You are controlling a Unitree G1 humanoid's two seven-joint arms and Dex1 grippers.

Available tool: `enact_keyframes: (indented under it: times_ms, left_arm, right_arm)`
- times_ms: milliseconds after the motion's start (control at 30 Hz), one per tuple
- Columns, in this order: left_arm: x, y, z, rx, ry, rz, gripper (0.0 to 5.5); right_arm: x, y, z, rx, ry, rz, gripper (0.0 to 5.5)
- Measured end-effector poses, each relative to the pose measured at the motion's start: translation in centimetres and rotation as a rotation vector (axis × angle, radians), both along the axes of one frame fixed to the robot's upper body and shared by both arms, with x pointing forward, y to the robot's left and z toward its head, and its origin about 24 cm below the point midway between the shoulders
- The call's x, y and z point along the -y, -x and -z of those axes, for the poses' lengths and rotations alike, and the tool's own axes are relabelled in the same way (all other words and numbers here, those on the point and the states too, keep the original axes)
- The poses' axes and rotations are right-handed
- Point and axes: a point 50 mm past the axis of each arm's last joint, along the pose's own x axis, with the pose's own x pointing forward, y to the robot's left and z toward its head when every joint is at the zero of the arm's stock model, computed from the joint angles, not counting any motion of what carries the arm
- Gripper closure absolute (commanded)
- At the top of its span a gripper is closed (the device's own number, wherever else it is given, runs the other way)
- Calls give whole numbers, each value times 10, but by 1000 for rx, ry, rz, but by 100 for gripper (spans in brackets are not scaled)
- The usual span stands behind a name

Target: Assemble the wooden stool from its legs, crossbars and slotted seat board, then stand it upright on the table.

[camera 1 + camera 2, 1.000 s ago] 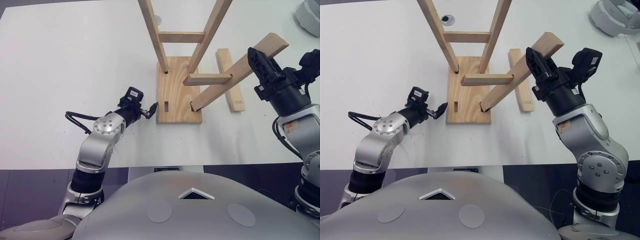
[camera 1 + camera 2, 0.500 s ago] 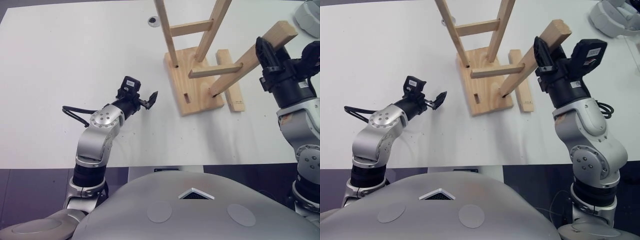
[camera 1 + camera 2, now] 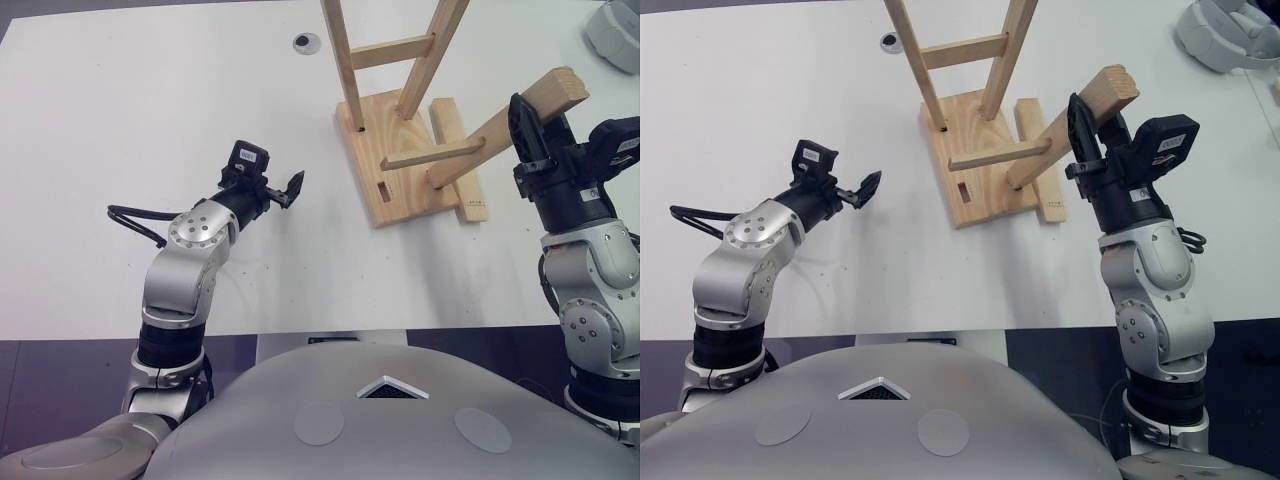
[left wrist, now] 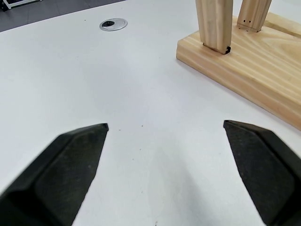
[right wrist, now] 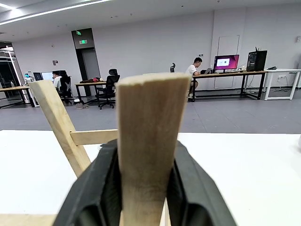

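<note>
Office desks (image 5: pixel 225 74) stand behind the leg (image 5: pixel 148 136) the right claw (image 5: pixel 146 181) clamps.

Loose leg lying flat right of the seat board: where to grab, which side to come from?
Loose leg: likely the near end, from above, pinching across its narrow width. It lies flat; the held leg in the right gripper crosses over its middle, and the seat board crowds its left side at the near end.
</note>
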Motion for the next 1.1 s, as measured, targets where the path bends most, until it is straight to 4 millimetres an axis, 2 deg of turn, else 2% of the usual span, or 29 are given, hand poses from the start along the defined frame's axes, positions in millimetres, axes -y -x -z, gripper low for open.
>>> enact_keyframes:
  times_ms: [100,167,233,367,433,533,567,600,633,667,700,767,867,933,1033,1100]
  left_arm:
    - [-1,0,2,-6,-2,-3,98]
    - [-1,-1,2,-8,-4,-7,98]
    - [-2,-1,3,-7,-9,-16,98]
    - [-5,-1,3,-3,-19,-36,98]
    - [-7,0,3,-2,-20,-50,98]
    - [-9,2,5,-6,-21,-62,98]
    - [-10,1,4,-3,-22,-65,98]
    - [-11,1,4,1,-24,-70,98]
    - [-11,1,4,5,-25,-72,98]
    - [-11,0,3,7,-27,-74,98]
    - [-12,0,3,10,-33,-77,98]
    - [-11,-2,3,13,-35,-76,98]
    - [-12,-4,0,24,-42,-72,98]
    - [-13,-4,0,26,-50,-73,98]
    - [-14,-4,0,25,-62,-66,98]
    - [-14,-5,-1,29,-65,-60,98]
  right_arm:
    - [-2,-8,-8,11,-21,-14,443]
    - [-4,-14,-14,1,-47,-22,393]
    - [-7,-23,-36,81,-59,-33,361]
    - [-12,-25,-56,135,-12,-83,273]
    - [-13,-33,-87,242,34,-108,230]
    - [-8,-40,-172,518,32,-134,178]
    - [-3,-39,-189,565,1,-123,178]
    - [7,-40,-198,580,-24,-81,178]
    - [17,-44,-194,546,-45,-34,178]
    - [32,-53,-178,456,-56,45,178]
    - [46,-61,-150,326,-48,124,178]
    - [55,-65,-110,162,-28,184,178]
    - [58,-61,-67,-8,-1,216,178]
    - [54,-57,-42,-135,25,177,178]
    - [47,-39,9,-415,41,100,178]
    - [41,-30,28,-530,29,60,178]
